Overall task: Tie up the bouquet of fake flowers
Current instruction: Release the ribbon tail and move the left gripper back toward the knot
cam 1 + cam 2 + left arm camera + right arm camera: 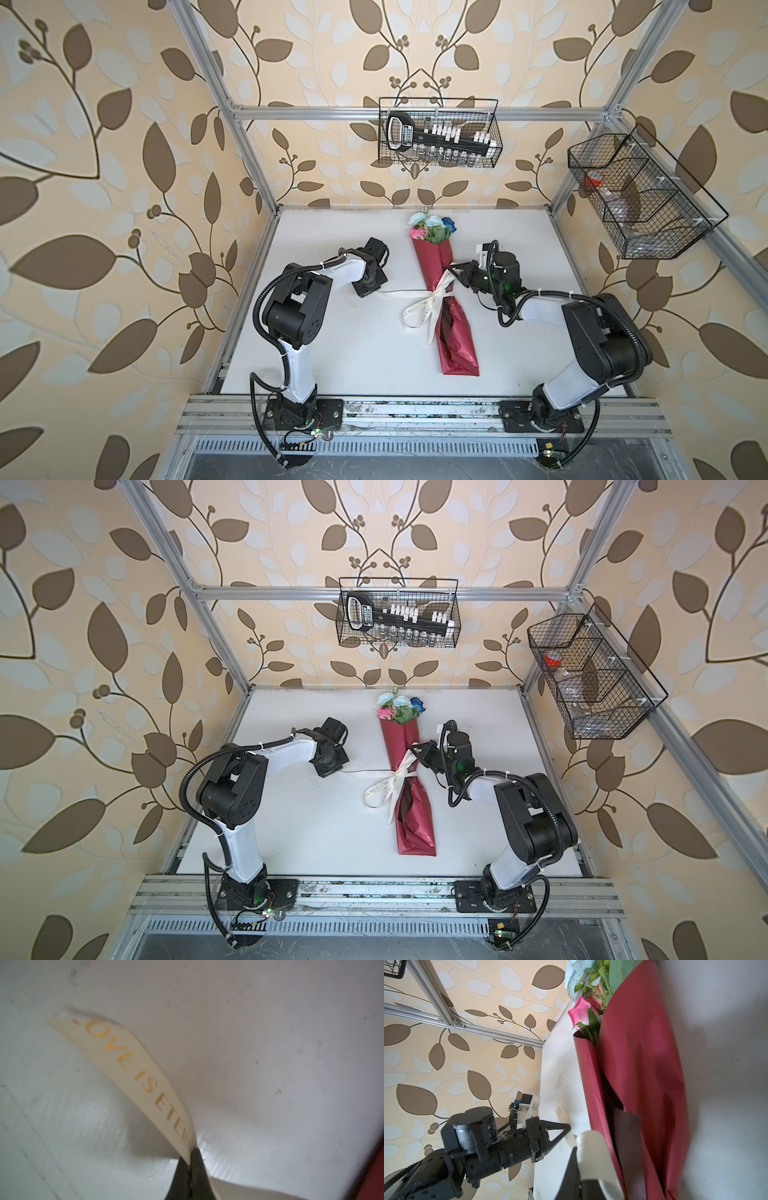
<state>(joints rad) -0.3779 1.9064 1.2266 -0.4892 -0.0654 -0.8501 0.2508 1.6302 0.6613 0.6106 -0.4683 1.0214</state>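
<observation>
The bouquet of fake flowers (430,226) (398,706) (583,1012) lies along the middle of the white table (332,340), rolled in a shiny red wrapping sheet (434,259) (639,1064). A cream printed ribbon (432,301) (394,782) (145,1076) is knotted round its waist. My left gripper (375,291) (338,771) (190,1159) is shut on the ribbon's left tail, which runs taut to the knot. My right gripper (454,269) (412,748) (577,1151) is shut on a ribbon strand (591,1155) beside the wrap's right edge.
A wire basket (438,133) with a black tool hangs on the back rail. Another wire basket (636,195) hangs on the right frame post. An aluminium rail (415,411) carrying both arm bases runs along the table's front. Loose ribbon tails (415,320) trail left of the wrap.
</observation>
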